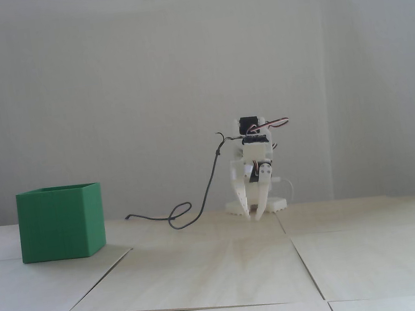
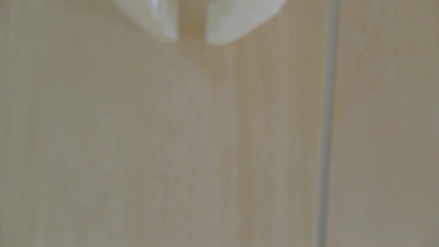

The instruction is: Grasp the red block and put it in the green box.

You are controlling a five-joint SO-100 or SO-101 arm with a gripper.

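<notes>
My gripper (image 1: 253,216) points down at the table (image 1: 223,269), fingers slightly spread, nothing between them. Box (image 1: 61,222) stands well apart, at left in fixed view.

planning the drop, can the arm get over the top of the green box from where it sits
Probably yes. The green box stands open-topped, apart from the folded arm, with only a thin black cable on the wood between. The gripper points down with nothing between its fingers. Whether its reach suffices stays uncertain.
</notes>
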